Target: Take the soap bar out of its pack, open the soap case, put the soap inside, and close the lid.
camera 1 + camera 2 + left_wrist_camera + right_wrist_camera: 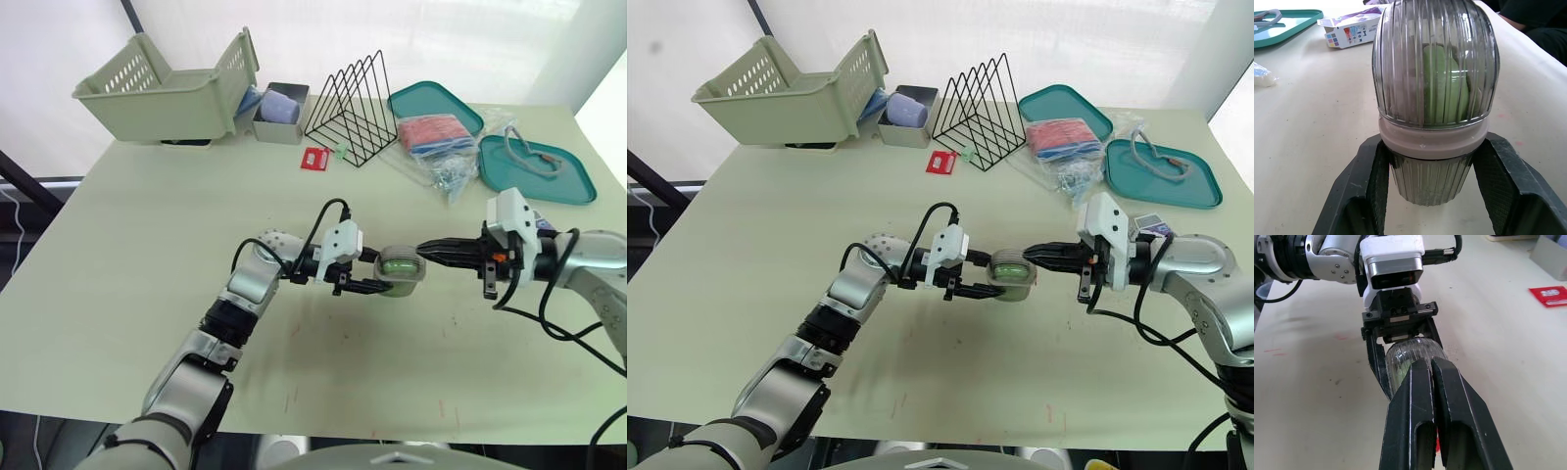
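The case [1435,73] is mid-tabletop [147,245] with its lid closed, and the green soap [1444,83] shows through the ribbed clear dome. The left end effector [378,273] clamps the case's lower half from both sides. The right end effector [1426,366] is pinched narrow (fingers pressed together, holding nothing), its tip against the lid. The pack [1349,32] lies near a teal tray [1283,22].

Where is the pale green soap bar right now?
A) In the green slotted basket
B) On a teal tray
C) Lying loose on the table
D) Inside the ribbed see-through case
D: the pale green soap bar shows through the lid of the ribbed see-through case, which the left pincer grips by its lower half.
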You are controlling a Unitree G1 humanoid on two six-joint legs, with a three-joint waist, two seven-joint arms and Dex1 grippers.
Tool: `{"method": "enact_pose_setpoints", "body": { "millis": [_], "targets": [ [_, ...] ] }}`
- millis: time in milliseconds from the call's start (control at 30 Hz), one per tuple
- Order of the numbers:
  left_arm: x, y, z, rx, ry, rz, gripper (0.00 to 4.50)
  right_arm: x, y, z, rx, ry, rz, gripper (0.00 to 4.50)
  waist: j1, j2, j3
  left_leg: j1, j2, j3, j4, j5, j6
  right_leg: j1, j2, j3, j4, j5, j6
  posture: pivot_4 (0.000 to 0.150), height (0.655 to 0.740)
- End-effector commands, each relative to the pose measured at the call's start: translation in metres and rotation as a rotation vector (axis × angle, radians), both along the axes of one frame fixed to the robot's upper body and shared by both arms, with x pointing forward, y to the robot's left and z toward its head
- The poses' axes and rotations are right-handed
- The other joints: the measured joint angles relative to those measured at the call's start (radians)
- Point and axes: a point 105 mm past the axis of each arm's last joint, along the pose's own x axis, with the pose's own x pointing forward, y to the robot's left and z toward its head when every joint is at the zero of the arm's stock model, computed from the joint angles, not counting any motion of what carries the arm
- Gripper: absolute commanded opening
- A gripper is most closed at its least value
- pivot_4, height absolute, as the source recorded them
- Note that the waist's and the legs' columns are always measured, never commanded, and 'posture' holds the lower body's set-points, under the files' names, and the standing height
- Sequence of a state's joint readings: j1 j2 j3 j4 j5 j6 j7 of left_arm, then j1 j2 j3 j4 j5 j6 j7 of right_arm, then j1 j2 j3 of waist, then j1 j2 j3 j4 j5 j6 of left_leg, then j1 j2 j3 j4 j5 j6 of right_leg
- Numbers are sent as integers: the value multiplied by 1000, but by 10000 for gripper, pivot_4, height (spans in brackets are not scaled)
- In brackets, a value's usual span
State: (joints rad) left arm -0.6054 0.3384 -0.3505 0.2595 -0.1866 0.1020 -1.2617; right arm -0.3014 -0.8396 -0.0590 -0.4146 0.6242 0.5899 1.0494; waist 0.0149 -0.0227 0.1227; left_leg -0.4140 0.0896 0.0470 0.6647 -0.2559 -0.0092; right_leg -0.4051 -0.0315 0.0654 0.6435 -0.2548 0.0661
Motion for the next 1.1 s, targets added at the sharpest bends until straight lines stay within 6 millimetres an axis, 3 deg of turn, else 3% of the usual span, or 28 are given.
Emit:
{"method": "enact_pose_setpoints", "body": {
  "millis": [33,133,300,533,867,1100],
  "targets": [
    [-1,-3,8,-21,-28,-14,20183,5,-11,21,22,-68,-45,1116,0,0,0,0,0,0,0,0,0,0,0,0,0,0,0,1500,7400],
    [-1,-3,8,-20,-27,-15,20183,11,-24,16,-14,-68,-96,1116,1,0,0,0,0,0,0,0,0,0,0,0,0,0,0,1500,7400],
    [-1,-3,9,-21,-27,-16,20183,5,-39,-12,-121,-2,-99,1116,0,0,0,0,0,0,0,0,0,0,0,0,0,0,0,1500,7400],
    [-2,-3,8,-20,-27,-16,20183,-1,-30,-24,-121,11,-63,1116,0,0,0,0,0,-1,0,0,0,0,0,0,0,0,0,1500,7400],
    [-1,-2,9,-20,-29,-12,20183,-2,-10,-16,-77,-1,-8,1116,0,0,0,0,0,-1,0,0,0,0,0,0,0,0,0,1500,7400],
    [-1,-3,9,-22,-27,-13,20183,-3,-6,-16,-70,7,1,1116,0,0,0,0,0,-1,0,0,0,0,0,0,0,0,0,1500,7400]
  ]
}}
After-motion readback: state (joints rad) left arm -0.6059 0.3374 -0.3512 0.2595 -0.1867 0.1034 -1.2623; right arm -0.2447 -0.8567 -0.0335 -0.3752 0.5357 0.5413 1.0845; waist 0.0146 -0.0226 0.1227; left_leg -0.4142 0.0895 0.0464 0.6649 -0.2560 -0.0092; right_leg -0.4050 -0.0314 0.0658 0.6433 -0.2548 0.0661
